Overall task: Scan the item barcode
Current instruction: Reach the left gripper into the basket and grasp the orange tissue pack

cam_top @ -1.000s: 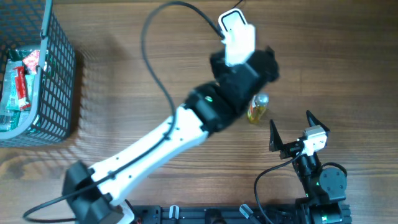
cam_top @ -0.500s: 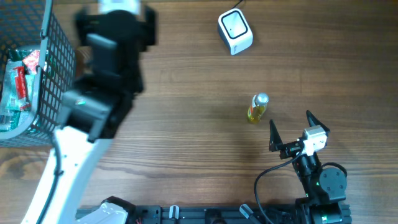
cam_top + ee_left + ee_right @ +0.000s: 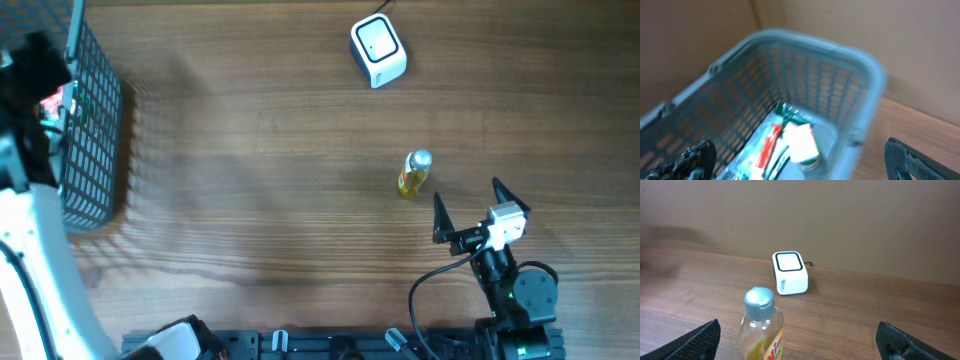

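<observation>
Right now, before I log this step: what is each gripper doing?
Left gripper: open, holding nothing, above the grey plastic mesh basket.
Right gripper: open, holding nothing, apart from the small clear bottle of yellow liquid.

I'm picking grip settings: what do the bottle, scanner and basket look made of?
Bottle: probably clear glossy plastic, see-through at the shoulder, yellow below; cap silvery, metal or coated plastic. Scanner: smooth white moulded plastic, dark-framed top window. Basket: matte grey-green plastic, with moulded lattice walls.
</observation>
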{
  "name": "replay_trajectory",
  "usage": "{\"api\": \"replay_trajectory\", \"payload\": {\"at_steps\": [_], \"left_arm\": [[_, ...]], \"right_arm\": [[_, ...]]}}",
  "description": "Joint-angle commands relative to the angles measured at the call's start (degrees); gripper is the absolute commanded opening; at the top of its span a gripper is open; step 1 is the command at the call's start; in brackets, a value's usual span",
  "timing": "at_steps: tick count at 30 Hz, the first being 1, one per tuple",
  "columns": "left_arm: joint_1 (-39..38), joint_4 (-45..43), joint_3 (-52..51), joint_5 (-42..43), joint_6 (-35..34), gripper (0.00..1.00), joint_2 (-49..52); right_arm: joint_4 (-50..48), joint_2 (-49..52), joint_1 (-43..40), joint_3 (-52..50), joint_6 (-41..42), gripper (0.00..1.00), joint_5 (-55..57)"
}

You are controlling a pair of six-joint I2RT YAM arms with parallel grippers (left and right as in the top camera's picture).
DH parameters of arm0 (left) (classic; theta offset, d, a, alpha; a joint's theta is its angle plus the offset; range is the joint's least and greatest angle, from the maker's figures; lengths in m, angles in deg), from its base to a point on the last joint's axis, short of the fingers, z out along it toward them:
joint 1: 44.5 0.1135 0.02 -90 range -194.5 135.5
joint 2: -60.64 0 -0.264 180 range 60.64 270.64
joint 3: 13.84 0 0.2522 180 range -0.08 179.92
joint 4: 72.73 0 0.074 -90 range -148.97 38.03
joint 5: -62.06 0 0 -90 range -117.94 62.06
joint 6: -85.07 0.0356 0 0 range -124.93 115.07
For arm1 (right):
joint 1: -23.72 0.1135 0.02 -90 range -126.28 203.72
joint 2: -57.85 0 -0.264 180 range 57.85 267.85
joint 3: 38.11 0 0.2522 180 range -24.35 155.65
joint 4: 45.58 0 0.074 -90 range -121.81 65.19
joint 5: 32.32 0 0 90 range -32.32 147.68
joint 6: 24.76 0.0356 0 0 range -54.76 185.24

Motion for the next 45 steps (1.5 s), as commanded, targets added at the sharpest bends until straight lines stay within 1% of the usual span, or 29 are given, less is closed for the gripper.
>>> {"api": "replay_trajectory", "payload": {"at_steps": [1, 6, 9, 14, 17, 21, 39, 40, 41, 45], "left_arm": [[6.16, 0.85, 0.48, 6.08, -5.16, 1.0, 5.55], [9.44, 0.85, 0.48, 11.74, -5.16, 1.0, 13.86], [9.44, 0.02, 0.48, 11.89, -5.55, 1.0, 19.19], [9.44, -3.58, 0.48, 11.93, -13.9, 1.0, 25.22], [9.44, -4.04, 0.48, 12.2, -13.94, 1.0, 27.3], [9.44, -5.99, 0.48, 17.27, -13.9, 1.0, 29.75], [9.38, -5.6, 0.46, 17.7, -13.86, 0.99, 37.57], [9.38, -5.49, 0.46, 17.68, -13.84, 0.98, 37.83], [9.38, -5.35, 0.46, 17.68, -13.77, 0.95, 38.18], [9.38, -4.92, 0.46, 17.68, -13.68, 0.79, 38.27]], "right_arm": [[-0.2, 0.11, -0.17, -0.07, -0.26, 1.0, -0.07], [-0.2, 0.11, -0.17, -0.07, -0.26, 1.0, -0.07], [-0.2, 0.11, -0.17, -0.07, -0.24, 1.0, -0.07], [-0.2, 0.11, -0.17, -0.07, -0.26, 0.99, -0.07], [-0.2, 0.11, -0.17, -0.07, -0.26, 1.0, -0.09], [-0.2, 0.11, -0.17, -0.07, -0.26, 1.0, -0.07], [-0.2, 0.11, -0.17, -0.07, -0.28, 1.0, -0.07], [-0.2, 0.11, -0.17, -0.07, -0.26, 1.0, -0.07], [-0.2, 0.11, -0.17, -0.07, -0.26, 1.0, -0.07], [-0.2, 0.11, -0.17, -0.07, -0.26, 1.0, -0.07]]}}
